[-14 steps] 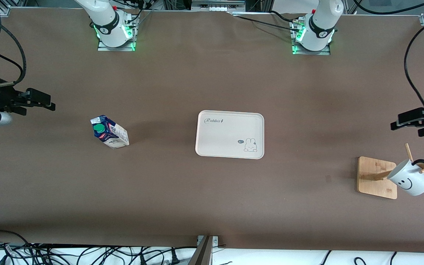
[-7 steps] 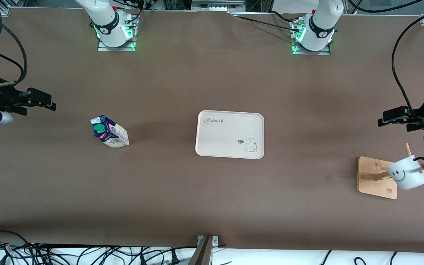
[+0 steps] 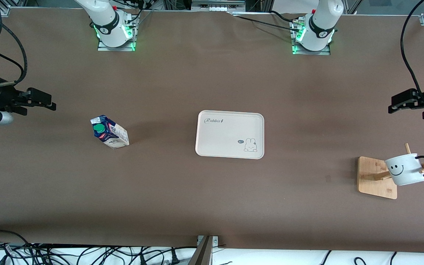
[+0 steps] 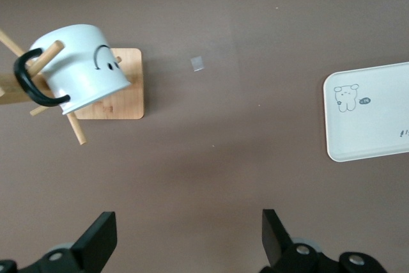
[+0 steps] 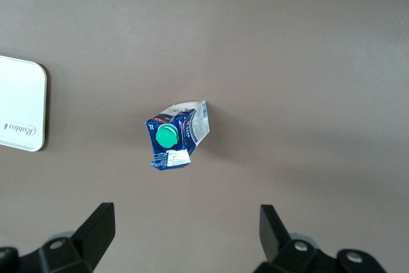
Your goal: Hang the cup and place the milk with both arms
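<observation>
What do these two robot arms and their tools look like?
Both arms are white and rounded, with black bands at the joints, and stand on metal base plates lit green. Loose black cables loop down to each wrist. The left tool and right tool are black, each with two flat, blocky fingers. A silver cylinder sits at the right wrist.

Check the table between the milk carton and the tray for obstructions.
Nothing visible stands between them: only bare brown table lies between the milk carton and the tray. The carton stands toward the right arm's end.
</observation>
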